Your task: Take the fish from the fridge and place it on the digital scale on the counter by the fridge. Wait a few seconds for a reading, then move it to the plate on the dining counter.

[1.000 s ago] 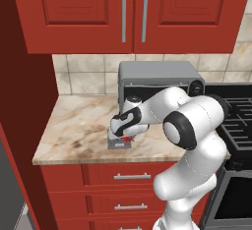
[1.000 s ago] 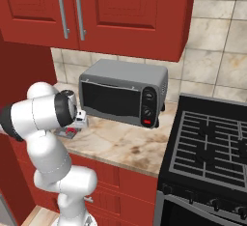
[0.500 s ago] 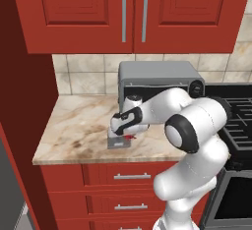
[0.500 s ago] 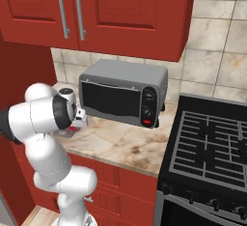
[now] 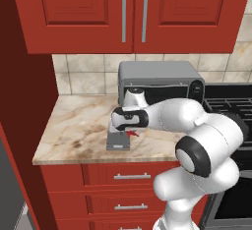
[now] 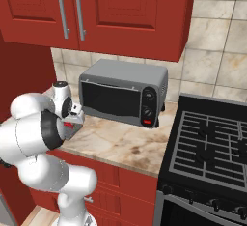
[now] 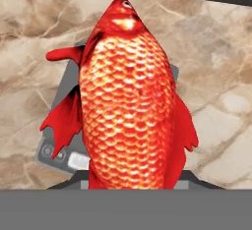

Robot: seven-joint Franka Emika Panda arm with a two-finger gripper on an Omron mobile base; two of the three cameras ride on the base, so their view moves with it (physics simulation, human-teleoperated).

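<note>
The red-orange fish [image 7: 128,101] is held just above the small grey digital scale [image 7: 54,150], head pointing away from the hand. The scale [image 5: 118,143] sits near the front of the short marbled counter [image 5: 74,121], in front of the oven. My gripper [image 5: 129,129] points down onto it, and only the fish's red tail [image 5: 132,133] peeks out beneath the hand. In the hand view the dark fingertips [image 7: 66,185] press against the fish's flanks at the bottom, so the gripper is shut on the fish. From the right base view the gripper [image 6: 72,121] is partly hidden behind my own arm.
A boxy grey toaster oven [image 5: 157,79] stands just behind the scale against the tiled wall. A black gas stove [image 6: 212,138] adjoins the counter on the right. Red wall cabinets [image 5: 133,13] hang overhead. A dark red side panel [image 5: 24,101] bounds the counter's left end.
The arm has lifted the hand up from the scale. The fingers have drawn in against the fish.
</note>
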